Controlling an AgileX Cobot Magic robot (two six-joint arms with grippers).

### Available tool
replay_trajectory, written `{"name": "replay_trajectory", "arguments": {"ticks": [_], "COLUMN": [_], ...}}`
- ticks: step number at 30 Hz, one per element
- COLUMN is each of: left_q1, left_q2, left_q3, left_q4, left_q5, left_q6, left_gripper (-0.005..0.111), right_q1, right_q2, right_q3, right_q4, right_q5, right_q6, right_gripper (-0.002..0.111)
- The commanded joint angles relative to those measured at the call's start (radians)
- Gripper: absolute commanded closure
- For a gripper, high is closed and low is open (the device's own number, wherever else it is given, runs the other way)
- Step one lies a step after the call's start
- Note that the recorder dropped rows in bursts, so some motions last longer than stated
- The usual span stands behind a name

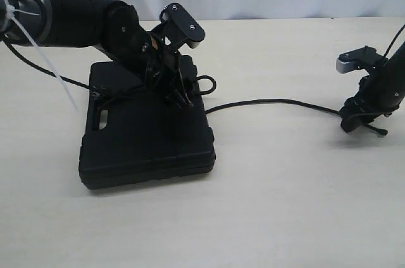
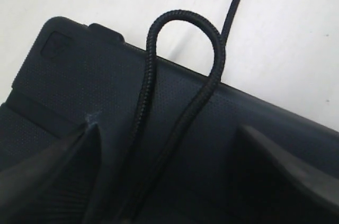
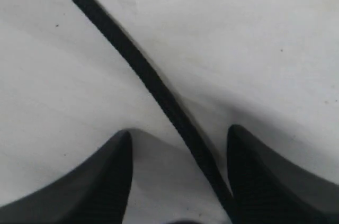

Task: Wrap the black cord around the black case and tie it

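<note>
Table (image 1: 285, 211) bears the rigid, ribbed black case (image 1: 152, 147), flat near its far edge. The limp, braided black cord (image 1: 272, 102) loops on the lid and is probably best pinched along its free run. Left gripper (image 1: 182, 101) stands wide astride the loop; right gripper (image 3: 179, 131) has jaws parted astride the cord.

- Case (image 1: 145, 147) lies on the table (image 1: 285, 211), left of middle.
- Left gripper (image 1: 180, 100) hangs over the case's far right part.
- Cord (image 1: 278, 101) loops past the case's far right edge, then runs right across the table.
- Right gripper (image 1: 361, 122) stands at the right edge, astride the cord.
</note>
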Motion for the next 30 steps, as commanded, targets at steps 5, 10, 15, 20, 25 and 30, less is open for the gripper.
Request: {"name": "replay_trajectory", "arguments": {"ticks": [5,10,15,20,25,30], "left_q1": [-0.003,-0.003,-0.003,-0.003,-0.003,-0.003], "left_q2": [0.004,0.004,0.004,-0.017,-0.053,-0.062], "left_q3": [0.003,0.003,0.003,0.003,0.003,0.003], "left_q4": [0.0,0.007,0.007,0.041,0.054,0.114], "left_q5": [-0.016,-0.016,-0.007,0.019,0.063,0.135], "left_q6": [-0.009,-0.009,-0.009,-0.009,-0.009,-0.009], "left_gripper": [0.041,0.041,0.041,0.041,0.041,0.041], "right_q1": [0.0,0.0,0.0,-0.002,0.0,0.038], "right_q2": [0.005,0.003,-0.08,-0.19,-0.213,-0.205], "right_q3": [0.004,0.004,0.004,0.004,0.014,0.103], "right_q4": [-0.039,-0.041,-0.027,0.176,0.504,0.826], "right_q5": [-0.003,0.003,0.006,-0.006,-0.011,-0.111], "right_q6": [-0.004,0.003,0.064,0.083,0.094,-0.03], "right_gripper": [0.085,0.104,0.104,0.104,0.104,0.104]}}
